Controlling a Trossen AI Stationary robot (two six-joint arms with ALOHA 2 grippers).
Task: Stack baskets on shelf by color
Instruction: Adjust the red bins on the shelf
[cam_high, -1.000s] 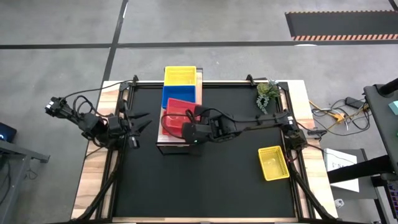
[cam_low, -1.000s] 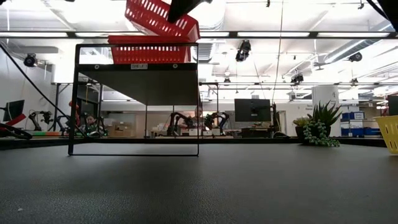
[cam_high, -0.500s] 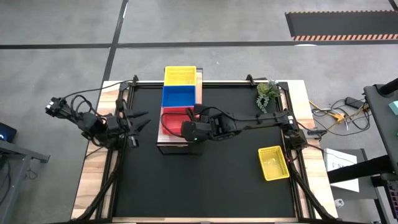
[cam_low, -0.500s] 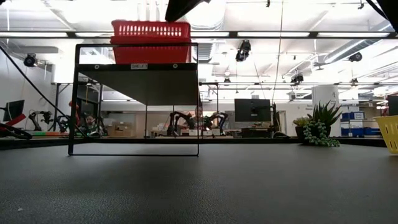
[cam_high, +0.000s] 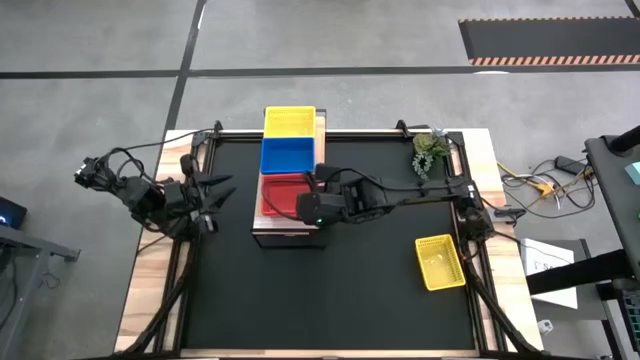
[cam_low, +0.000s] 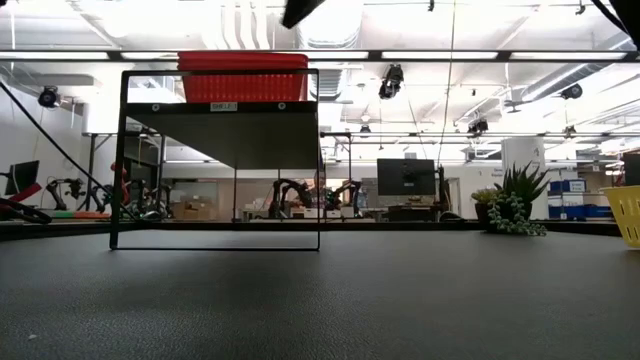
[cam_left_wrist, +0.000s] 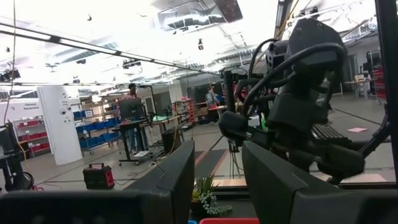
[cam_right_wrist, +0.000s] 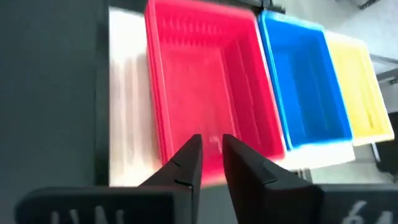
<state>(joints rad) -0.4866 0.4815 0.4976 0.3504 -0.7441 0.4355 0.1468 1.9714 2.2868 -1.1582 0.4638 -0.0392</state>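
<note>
Looking down from above, we find the one loose piece nearest the front: a yellow rectangular plastic mesh basket (cam_high: 439, 261) lying on the black tabletop (cam_high: 330, 300), toward the front-right corner, its long axis running front to back. Our right gripper (cam_high: 306, 208) hovers just over the red mesh basket (cam_high: 283, 193) seated at the near end of the wood-topped, dark-framed shelf (cam_high: 262, 222); the fingers (cam_right_wrist: 184, 163) stand slightly parted and hold nothing — daylight shows between them and the red rim. From those fingers the loose yellow basket lies well apart, to the right and nearer the front, so we judge the right arm the closer one for it. Beyond the red sit the blue mesh basket (cam_high: 288, 155) and then the yellow shelf basket (cam_high: 289, 121) — its likely home. Our left gripper (cam_high: 212, 192) waits off the shelf's left side, fingers spread and empty.
</note>
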